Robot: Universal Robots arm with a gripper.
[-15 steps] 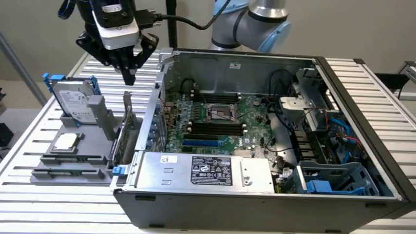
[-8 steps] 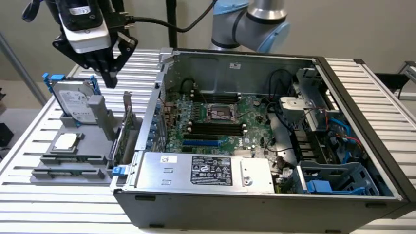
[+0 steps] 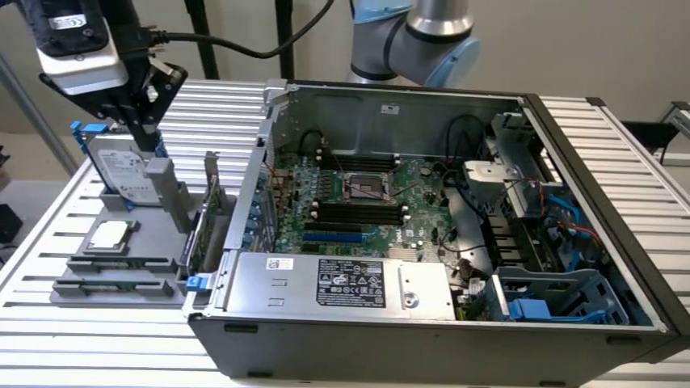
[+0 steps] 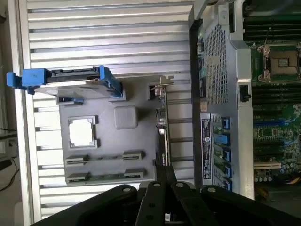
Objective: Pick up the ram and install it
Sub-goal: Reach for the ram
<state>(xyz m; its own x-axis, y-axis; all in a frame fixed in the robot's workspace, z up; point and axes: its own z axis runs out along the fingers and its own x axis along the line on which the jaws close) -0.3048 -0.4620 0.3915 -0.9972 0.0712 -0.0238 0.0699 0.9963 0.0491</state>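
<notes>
The ram (image 3: 113,284) is a thin green stick lying in the nearest slot of the grey holder tray (image 3: 140,234), at the exterior view's left outside the computer case. The wrist view has the ram (image 4: 106,176) lying flat, with a second narrow strip (image 4: 104,157) in the slot beside it. My gripper (image 3: 144,125) hangs high over the right side of the tray, by the upright expansion card, well away from the ram. Its fingers (image 4: 163,176) are shut together with nothing between them. Black memory slots (image 3: 356,212) lie on the motherboard inside the case.
A silver hard drive in a blue frame (image 3: 124,174) stands at the far end of the tray. An upright green expansion card (image 3: 210,212) and a processor chip (image 3: 111,235) share the tray. The open case (image 3: 431,319) holds a power supply (image 3: 339,283), cables and a blue drive cage (image 3: 550,303).
</notes>
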